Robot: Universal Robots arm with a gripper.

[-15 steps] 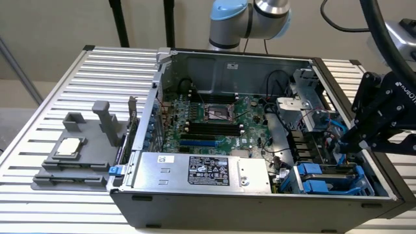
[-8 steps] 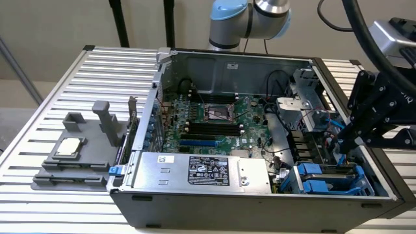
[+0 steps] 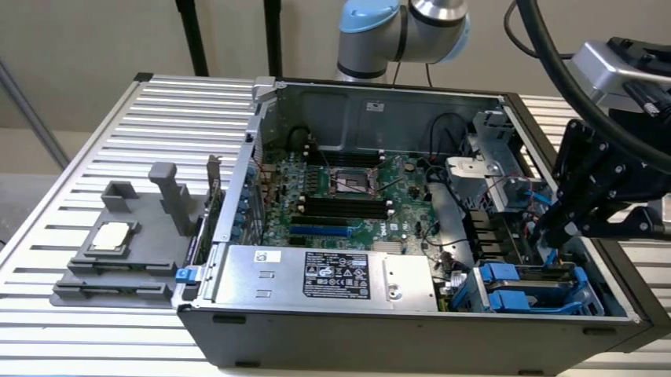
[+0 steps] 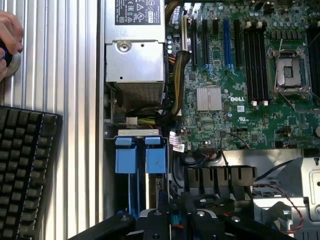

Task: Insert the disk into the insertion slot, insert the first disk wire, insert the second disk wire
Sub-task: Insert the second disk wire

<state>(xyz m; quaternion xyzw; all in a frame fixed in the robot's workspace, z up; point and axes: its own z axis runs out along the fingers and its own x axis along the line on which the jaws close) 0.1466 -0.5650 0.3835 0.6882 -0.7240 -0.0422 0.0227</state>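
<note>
The insertion slot (image 3: 529,289) is the blue-grey drive cage at the case's front corner on the exterior view's right. Two bright blue carrier tabs (image 4: 156,159) stand side by side at its mouth. The disk itself is hidden inside the cage behind those tabs. My black gripper (image 3: 548,236) hangs just above the cage, its fingertips down among the cables. In the wrist view the gripper (image 4: 175,221) is partly open at a small blue wire plug (image 4: 174,219), right beside the cage's tabs (image 4: 125,160).
The silver power-supply box (image 3: 314,275) lies along the case front beside the cage. The green motherboard (image 3: 346,196) fills the case floor. A grey fixture (image 3: 115,243) sits on the slatted table. A black keyboard (image 4: 25,165) and a person's hand (image 4: 7,35) are outside the case.
</note>
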